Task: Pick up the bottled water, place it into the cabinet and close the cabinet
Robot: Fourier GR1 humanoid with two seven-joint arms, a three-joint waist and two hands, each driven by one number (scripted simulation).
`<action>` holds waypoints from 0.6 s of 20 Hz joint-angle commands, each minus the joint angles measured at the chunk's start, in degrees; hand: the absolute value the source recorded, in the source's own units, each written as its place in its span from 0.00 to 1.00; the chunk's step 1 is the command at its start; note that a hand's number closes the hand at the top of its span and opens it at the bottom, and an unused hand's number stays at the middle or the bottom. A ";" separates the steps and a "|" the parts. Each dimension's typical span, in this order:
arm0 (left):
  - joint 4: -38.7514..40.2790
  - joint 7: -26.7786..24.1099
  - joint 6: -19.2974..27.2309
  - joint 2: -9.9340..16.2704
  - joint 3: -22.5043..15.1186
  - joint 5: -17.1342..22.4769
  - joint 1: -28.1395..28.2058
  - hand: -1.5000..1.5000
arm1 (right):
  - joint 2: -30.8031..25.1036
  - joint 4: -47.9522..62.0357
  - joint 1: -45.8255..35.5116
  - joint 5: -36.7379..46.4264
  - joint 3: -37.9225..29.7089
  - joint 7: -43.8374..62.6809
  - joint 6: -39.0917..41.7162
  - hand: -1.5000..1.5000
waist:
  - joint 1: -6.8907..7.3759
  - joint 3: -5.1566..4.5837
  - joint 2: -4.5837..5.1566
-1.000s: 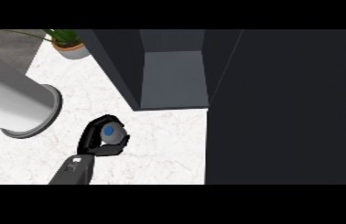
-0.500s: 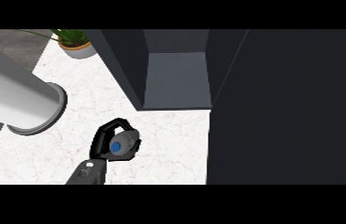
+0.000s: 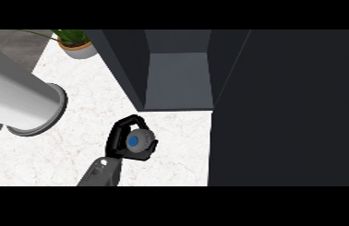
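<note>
The bottled water (image 3: 134,140) is seen from above as a pale round top with a blue cap. My left hand (image 3: 116,138) is shut on it, fingers arching over its far side and thumb on the near side, so the bottle's body is hidden. Hand and bottle hover over the white marble counter (image 3: 61,156), just in front of and a little left of the cabinet (image 3: 178,82). The cabinet stands open, showing a bare grey floor between dark walls. Its dark door (image 3: 279,110) fills the right side of the view. My right hand does not show.
A large grey cylinder (image 3: 27,100) stands at the left edge of the counter. A potted plant (image 3: 75,44) stands at the back left, beside the cabinet's left wall (image 3: 126,63).
My left hand with the bottle has shifted right, closer to the cabinet's opening. The whole scene has also slid a little right in the view.
</note>
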 commanded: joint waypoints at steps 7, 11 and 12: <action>-14.48 18.61 15.34 -0.25 -16.31 12.07 -4.69 1.00 | -3.59 -7.62 3.54 -1.09 -2.41 -0.75 -0.34 0.00 | -0.69 -0.04 0.19; -16.89 23.90 22.95 -0.25 -20.60 16.76 -9.46 1.00 | -3.68 -7.29 3.58 -2.48 -2.55 -1.73 0.15 0.00 | -1.02 -0.06 0.32; -14.37 25.14 22.33 -0.25 -19.75 18.21 -12.47 1.00 | -4.13 -8.23 4.50 -3.72 -3.49 -1.40 0.08 0.00 | -1.41 -0.07 0.49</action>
